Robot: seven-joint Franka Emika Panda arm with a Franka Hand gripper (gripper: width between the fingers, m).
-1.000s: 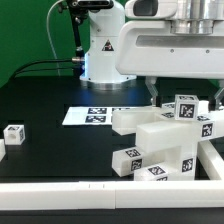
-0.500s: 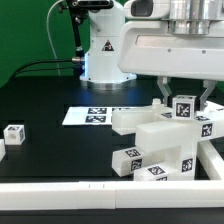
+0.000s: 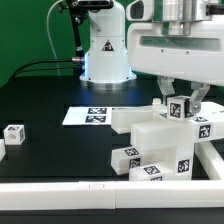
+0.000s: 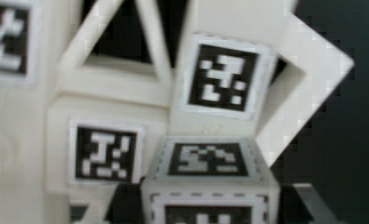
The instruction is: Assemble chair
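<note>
The chair's white tagged parts (image 3: 160,140) stand stacked at the exterior view's right, several blocks and slabs joined together. My gripper (image 3: 180,101) hangs over the top of the stack, its fingers (image 3: 162,101) closed on either side of a small white tagged block (image 3: 181,110) that sits on the stack. In the wrist view the same block (image 4: 207,185) fills the space between my gripper's (image 4: 213,208) fingers (image 4: 115,205), with tagged slabs (image 4: 225,75) of the stack beyond it. A loose small tagged cube (image 3: 13,133) lies at the exterior view's left.
The marker board (image 3: 90,116) lies flat in the middle of the black table. A long plain white rail (image 3: 90,190) runs along the front edge. The robot base (image 3: 105,55) stands at the back. Another white piece (image 3: 1,148) pokes in at the left edge.
My fingers have drawn in from wide apart to the sides of the small block on top of the stack. The wrist has shifted slightly to the exterior view's left.
</note>
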